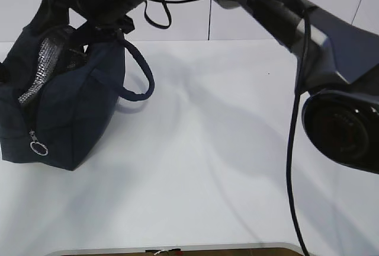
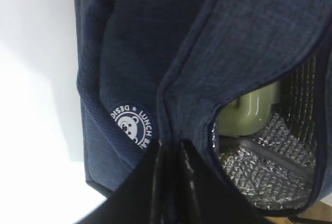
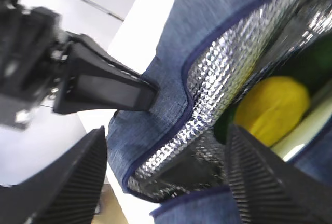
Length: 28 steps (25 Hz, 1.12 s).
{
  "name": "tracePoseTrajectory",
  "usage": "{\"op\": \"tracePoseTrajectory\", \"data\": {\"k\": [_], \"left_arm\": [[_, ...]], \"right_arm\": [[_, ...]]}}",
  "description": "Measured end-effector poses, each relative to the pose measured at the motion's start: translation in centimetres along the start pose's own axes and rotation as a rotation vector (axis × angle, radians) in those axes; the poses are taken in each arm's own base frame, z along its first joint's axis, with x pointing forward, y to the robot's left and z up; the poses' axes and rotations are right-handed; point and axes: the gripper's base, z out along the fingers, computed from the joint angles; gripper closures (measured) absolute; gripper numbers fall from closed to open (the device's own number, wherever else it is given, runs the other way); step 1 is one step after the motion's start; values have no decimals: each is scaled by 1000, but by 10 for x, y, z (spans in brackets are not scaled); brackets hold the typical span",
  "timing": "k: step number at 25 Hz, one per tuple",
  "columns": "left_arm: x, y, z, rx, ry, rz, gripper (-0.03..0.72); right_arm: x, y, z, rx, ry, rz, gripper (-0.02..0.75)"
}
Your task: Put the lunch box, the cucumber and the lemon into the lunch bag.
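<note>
The navy lunch bag [image 1: 71, 108] stands open at the table's far left, showing its silver lining. My left gripper [image 2: 170, 149] is shut on the bag's rim beside the round white logo [image 2: 132, 125]. The lunch box's pale green lid [image 2: 251, 109] shows inside the bag. My right gripper [image 3: 166, 146] is open and empty, hovering over the bag's mouth. Below it inside the bag lie the yellow lemon [image 3: 272, 107] and the dark green cucumber [image 3: 314, 63], which is partly hidden. In the exterior view the right arm [image 1: 266, 1] reaches across to the bag's top.
The bag's loop handle [image 1: 139, 72] hangs off its right side. The silver zipper ring [image 1: 39, 148] hangs at its front corner. The white table [image 1: 207, 149] stretches right of the bag. The right arm's base [image 1: 343, 125] is at the right edge.
</note>
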Motion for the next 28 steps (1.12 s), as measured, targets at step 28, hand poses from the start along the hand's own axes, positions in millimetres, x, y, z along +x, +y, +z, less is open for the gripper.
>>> {"op": "tracePoseTrajectory", "data": {"k": [28], "left_arm": [[0, 0, -1, -1, 1, 8, 680]], "right_arm": [[-6, 4, -30, 516, -14, -102, 175]]}}
